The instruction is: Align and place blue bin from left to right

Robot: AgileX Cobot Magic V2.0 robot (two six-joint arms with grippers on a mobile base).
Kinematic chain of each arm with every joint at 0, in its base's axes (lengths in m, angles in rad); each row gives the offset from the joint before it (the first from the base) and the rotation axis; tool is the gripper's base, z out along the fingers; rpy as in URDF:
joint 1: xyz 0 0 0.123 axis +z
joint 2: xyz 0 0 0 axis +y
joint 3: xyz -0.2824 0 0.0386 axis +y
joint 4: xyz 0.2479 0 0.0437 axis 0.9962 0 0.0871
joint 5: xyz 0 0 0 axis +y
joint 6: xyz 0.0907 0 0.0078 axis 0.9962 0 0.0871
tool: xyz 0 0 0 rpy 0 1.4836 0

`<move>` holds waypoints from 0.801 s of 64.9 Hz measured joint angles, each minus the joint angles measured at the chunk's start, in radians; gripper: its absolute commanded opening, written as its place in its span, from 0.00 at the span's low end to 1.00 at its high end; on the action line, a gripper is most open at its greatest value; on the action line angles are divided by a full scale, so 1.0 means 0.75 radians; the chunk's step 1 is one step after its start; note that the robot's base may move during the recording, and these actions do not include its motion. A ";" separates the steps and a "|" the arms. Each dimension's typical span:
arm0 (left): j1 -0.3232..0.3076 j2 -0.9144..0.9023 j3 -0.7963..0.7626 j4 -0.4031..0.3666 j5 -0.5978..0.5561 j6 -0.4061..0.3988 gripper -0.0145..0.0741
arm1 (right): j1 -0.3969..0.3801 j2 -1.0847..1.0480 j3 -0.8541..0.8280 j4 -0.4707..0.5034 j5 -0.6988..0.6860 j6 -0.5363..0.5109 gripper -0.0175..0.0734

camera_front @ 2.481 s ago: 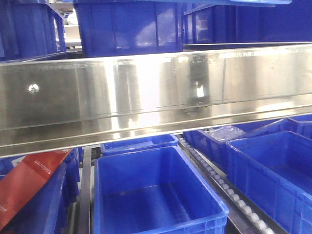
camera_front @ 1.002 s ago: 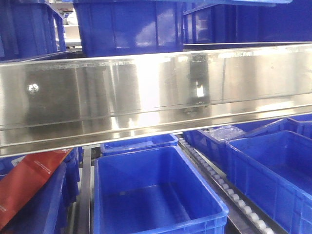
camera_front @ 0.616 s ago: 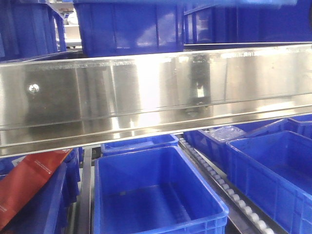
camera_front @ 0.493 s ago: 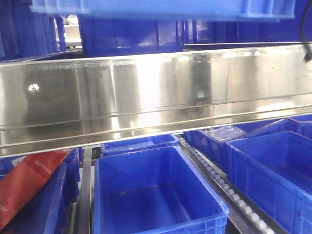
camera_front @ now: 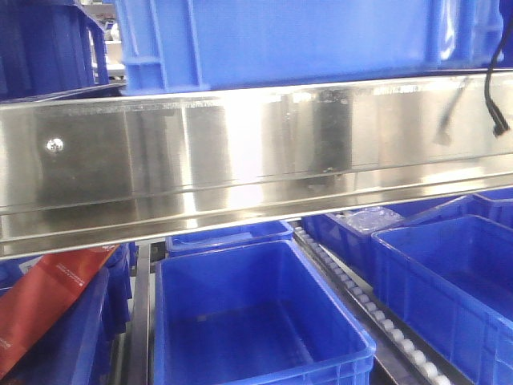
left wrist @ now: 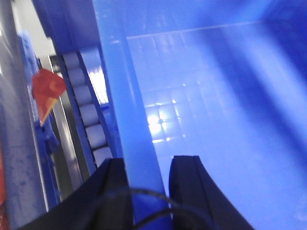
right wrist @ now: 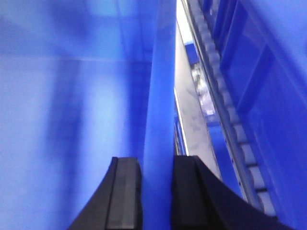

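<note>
The blue bin point(camera_front: 304, 40) hangs across the top of the front view, just above the steel shelf beam point(camera_front: 256, 152). It is a lighter blue than the bins behind it. In the left wrist view my left gripper point(left wrist: 149, 163) is shut on the bin's left wall rim point(left wrist: 136, 115), one finger outside and one inside. In the right wrist view my right gripper point(right wrist: 157, 163) is shut on the bin's right wall rim point(right wrist: 160, 96) in the same way. Neither gripper shows in the front view. Only a black cable point(camera_front: 493, 88) hangs at the right.
Dark blue bins point(camera_front: 48, 48) stand on the upper shelf at left. Below the beam are an open blue bin point(camera_front: 256, 321), another point(camera_front: 457, 281) at right, a roller track point(camera_front: 377, 313) between them and a red pack point(camera_front: 48, 297). Rollers point(left wrist: 88, 115) run beside the held bin.
The blue bin has come down from the top edge of the front view and now covers the bins behind it. The black cable has appeared at the right.
</note>
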State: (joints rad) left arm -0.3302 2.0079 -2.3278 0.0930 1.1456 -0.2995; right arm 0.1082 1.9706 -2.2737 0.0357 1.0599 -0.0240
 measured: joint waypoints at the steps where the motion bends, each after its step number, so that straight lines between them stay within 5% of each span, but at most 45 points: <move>1: 0.000 0.000 0.000 0.000 0.000 0.000 0.39 | -0.001 0.003 0.000 0.000 0.003 0.000 0.17; 5: 0.000 0.000 0.000 -0.003 0.000 0.016 0.55 | -0.003 0.019 0.000 0.002 0.013 -0.006 0.27; 14: -0.009 -0.007 -0.005 -0.021 -0.041 0.025 0.82 | -0.001 0.031 -0.003 0.021 0.011 -0.014 0.67; 19: -0.011 -0.012 -0.008 -0.025 -0.050 0.025 0.85 | 0.002 0.028 -0.012 0.034 -0.006 -0.014 0.83; 39: -0.014 -0.061 -0.013 -0.030 -0.049 0.030 0.84 | 0.002 -0.029 -0.012 0.039 -0.010 -0.014 0.77; 45: -0.014 -0.114 -0.015 -0.030 -0.027 0.036 0.79 | 0.002 -0.081 -0.012 0.039 -0.005 -0.014 0.60; 52: -0.014 -0.188 -0.013 -0.030 0.018 0.052 0.59 | 0.002 -0.170 -0.012 0.039 0.020 -0.014 0.29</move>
State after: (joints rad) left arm -0.3406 1.8670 -2.3379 0.0702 1.1590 -0.2607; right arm 0.1096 1.8430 -2.2824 0.0647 1.0747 -0.0345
